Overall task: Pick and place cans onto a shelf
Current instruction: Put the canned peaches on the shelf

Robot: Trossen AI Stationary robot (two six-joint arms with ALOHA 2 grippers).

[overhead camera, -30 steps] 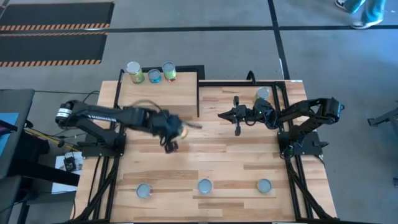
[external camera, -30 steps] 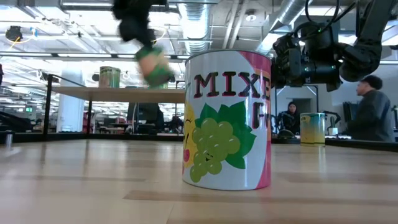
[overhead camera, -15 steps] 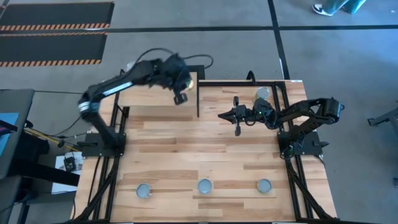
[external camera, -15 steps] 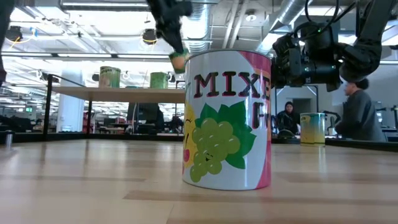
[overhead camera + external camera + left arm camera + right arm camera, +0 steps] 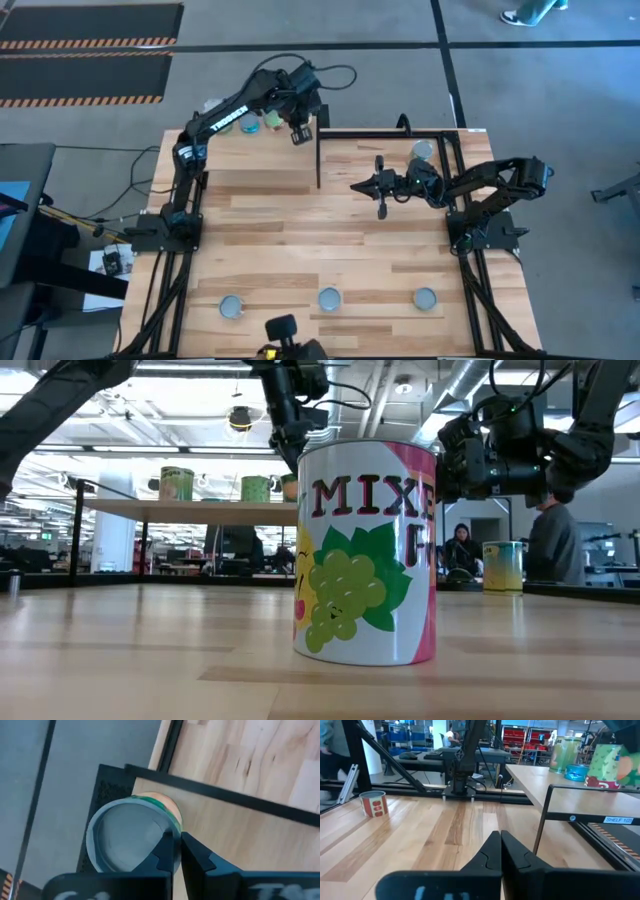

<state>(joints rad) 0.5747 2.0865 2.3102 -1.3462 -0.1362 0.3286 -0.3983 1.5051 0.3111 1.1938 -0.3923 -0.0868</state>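
The pale shelf [image 5: 258, 160] stands at the table's far left, with two cans [image 5: 250, 124] [image 5: 270, 119] along its far edge and a third one [image 5: 213, 105] farther left. My left gripper [image 5: 298, 131] reaches over the shelf's far right corner, shut on a silver-topped can [image 5: 127, 837] with a green label. In the low view this can [image 5: 289, 485] shows level with the shelf cans, half hidden behind the big fruit can [image 5: 365, 550]. My right gripper [image 5: 381, 196] hangs shut and level above mid-table, touching nothing. My left gripper pinches the can's top rim [image 5: 172, 831] between its two fingers, one over the lid and one outside the wall. The fingers come steeply from above. The can stays upright at the shelf's corner; whether its bottom rests on the shelf I cannot tell.
Three cans [image 5: 232, 306] [image 5: 329, 298] [image 5: 425, 297] stand in a row near the table's front edge, and another can [image 5: 422, 150] stands at the far right. A black frame [image 5: 318, 160] borders the shelf's right side. A dark device [image 5: 283, 330] shows at the near edge.
My left gripper has carried the can from above mid-table toward the far edge and upward, to the shelf's far right corner, its arm stretching out. The gripper has stayed shut on the can. My right arm has kept still.
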